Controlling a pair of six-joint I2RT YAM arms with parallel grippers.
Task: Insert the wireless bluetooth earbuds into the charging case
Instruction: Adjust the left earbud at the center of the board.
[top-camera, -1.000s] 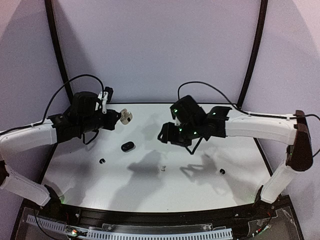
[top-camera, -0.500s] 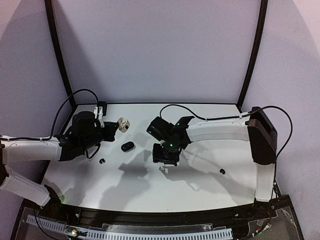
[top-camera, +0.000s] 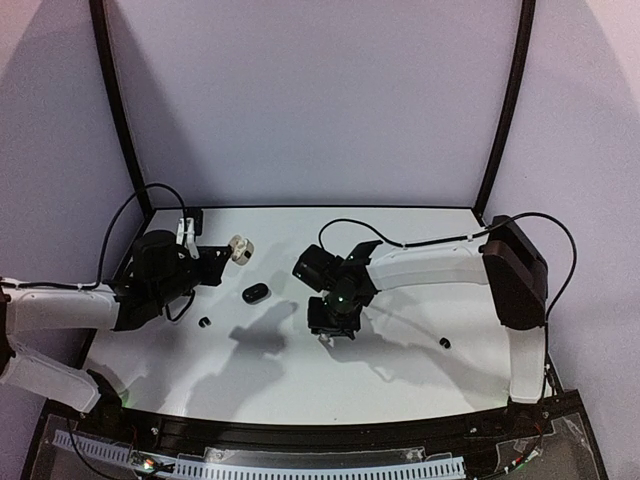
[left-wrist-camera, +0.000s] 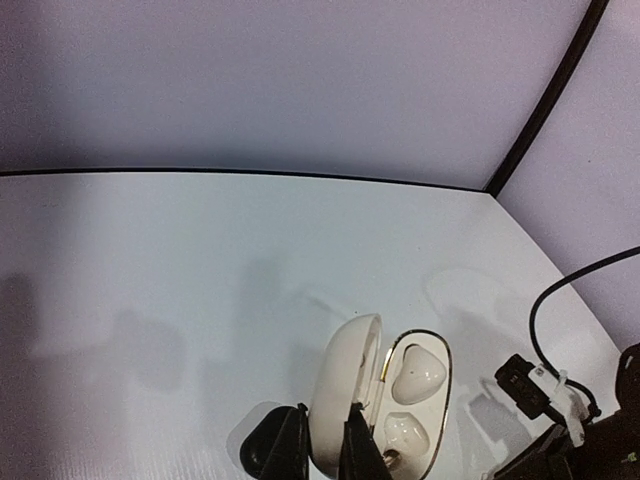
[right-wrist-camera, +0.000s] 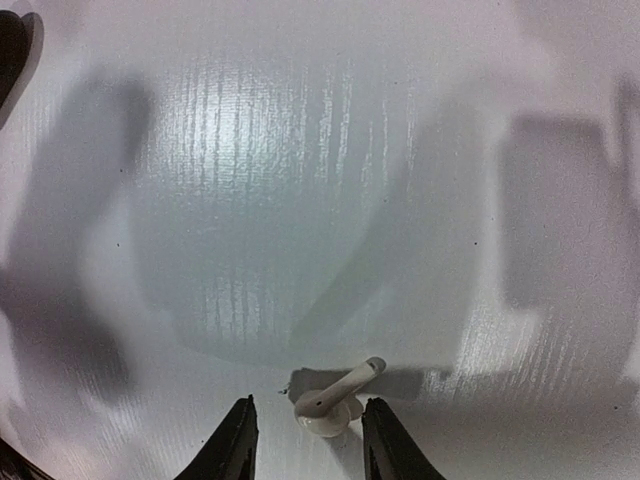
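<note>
My left gripper (top-camera: 228, 251) is shut on the lid of an open white charging case (top-camera: 240, 248) and holds it above the table's back left. In the left wrist view its fingers (left-wrist-camera: 285, 450) pinch the lid of the case (left-wrist-camera: 350, 390). The case's two wells (left-wrist-camera: 418, 372) look white; I cannot tell if they are filled. My right gripper (top-camera: 330, 328) is open and low over a white stemmed earbud (top-camera: 325, 340). In the right wrist view the earbud (right-wrist-camera: 335, 400) lies on the table between the fingertips (right-wrist-camera: 240, 440). Black earbuds lie at the left (top-camera: 205, 321) and the right (top-camera: 445, 342).
A closed black charging case (top-camera: 255, 293) lies on the table between the two grippers; it also shows in the left wrist view (left-wrist-camera: 255, 445) beside the left finger. The right arm's wrist and cable (left-wrist-camera: 560, 400) show at that view's lower right. The table's back edge (top-camera: 320, 207) meets the wall.
My right arm has swung left and down from mid-air to straddle the white earbud. My left gripper has drawn slightly to the front and left with the white case still held.
</note>
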